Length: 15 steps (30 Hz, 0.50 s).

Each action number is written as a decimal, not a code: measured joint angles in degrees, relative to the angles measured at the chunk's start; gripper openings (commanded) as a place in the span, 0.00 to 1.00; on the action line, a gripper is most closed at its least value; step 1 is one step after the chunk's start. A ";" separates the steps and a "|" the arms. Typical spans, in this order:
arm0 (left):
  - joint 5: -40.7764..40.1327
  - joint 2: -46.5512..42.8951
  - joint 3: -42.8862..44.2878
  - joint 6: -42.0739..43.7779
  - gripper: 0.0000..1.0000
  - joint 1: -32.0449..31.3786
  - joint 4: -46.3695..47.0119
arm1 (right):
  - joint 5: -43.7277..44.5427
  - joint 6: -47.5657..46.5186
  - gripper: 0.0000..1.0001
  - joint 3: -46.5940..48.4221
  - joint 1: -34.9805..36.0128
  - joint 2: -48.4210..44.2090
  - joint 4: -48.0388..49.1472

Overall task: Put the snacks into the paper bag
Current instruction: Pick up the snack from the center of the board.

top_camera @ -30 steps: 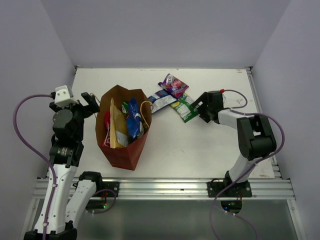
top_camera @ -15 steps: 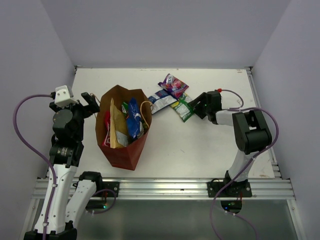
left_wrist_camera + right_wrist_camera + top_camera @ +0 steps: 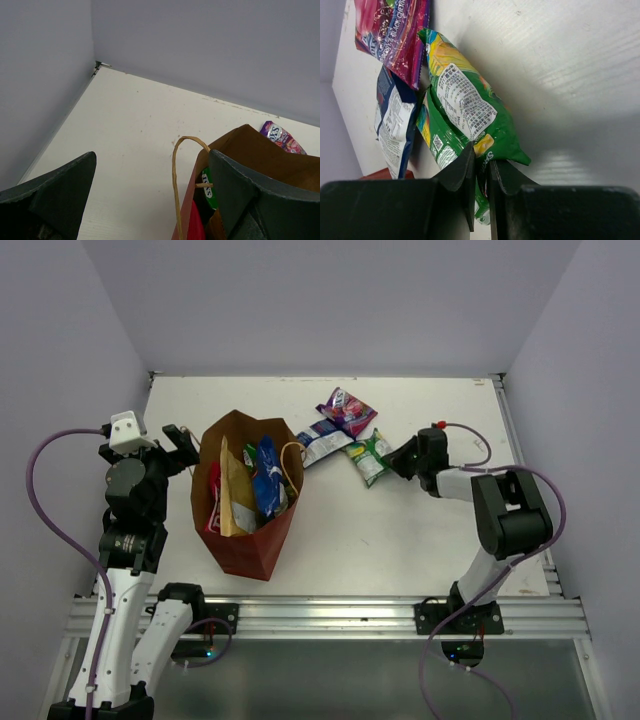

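Note:
The paper bag (image 3: 245, 502) stands open at the left middle of the table, brown with red sides, holding several snacks (image 3: 262, 480). Three small packets lie to its right: purple-pink (image 3: 347, 410), dark blue and white (image 3: 323, 440), green (image 3: 366, 457). My right gripper (image 3: 392, 459) lies low on the table, shut on the green packet's near edge (image 3: 470, 112); its fingertips (image 3: 470, 165) pinch the crinkled foil. My left gripper (image 3: 182, 446) hangs open beside the bag's left rim (image 3: 260, 155), its loop handle (image 3: 175, 175) between the fingers.
The white table ends at a grey back wall and a side wall on each side. The purple-pink packet (image 3: 390, 30) and the dark blue one (image 3: 392, 125) overlap just beyond the green one. Bare table (image 3: 380, 530) lies in front of the packets.
My right gripper has shut on the green packet after standing open at it. The packet has shifted slightly to the right. The left arm has not moved.

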 measured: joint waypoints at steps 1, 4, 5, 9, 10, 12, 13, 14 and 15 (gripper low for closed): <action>0.00 0.00 0.00 0.00 0.97 0.00 0.00 | 0.07 -0.61 0.00 -0.39 -0.20 -1.14 -1.31; 0.00 0.00 0.00 0.00 0.97 0.00 0.00 | 0.63 -3.06 0.00 -0.57 -0.66 -4.66 -6.12; 0.00 0.00 0.00 0.00 0.97 0.00 0.00 | 1.11 -3.78 0.00 -0.57 -0.74 -5.75 -7.48; 0.02 0.00 0.00 0.00 0.97 0.00 0.00 | 3.10 -8.22 0.00 -0.31 -0.96 -12.15 -14.27; 0.02 0.00 0.00 0.00 0.97 0.00 0.00 | 3.56 -9.42 0.00 0.07 -0.96 -13.70 -15.91; 0.02 0.00 0.00 0.00 0.97 0.00 0.00 | 4.59 -11.89 0.00 1.16 -0.96 -16.65 -19.45; 0.02 0.00 0.00 0.00 0.97 0.00 0.00 | 4.90 -12.85 0.00 1.62 -0.96 -17.88 -20.61; 0.02 -0.02 0.00 0.00 0.97 0.00 0.02 | 5.35 -14.01 0.00 2.21 -0.96 -19.30 -21.99; 0.02 -0.02 0.00 0.00 0.97 0.00 0.00 | 5.95 -15.06 0.00 2.80 -0.96 -20.65 -23.28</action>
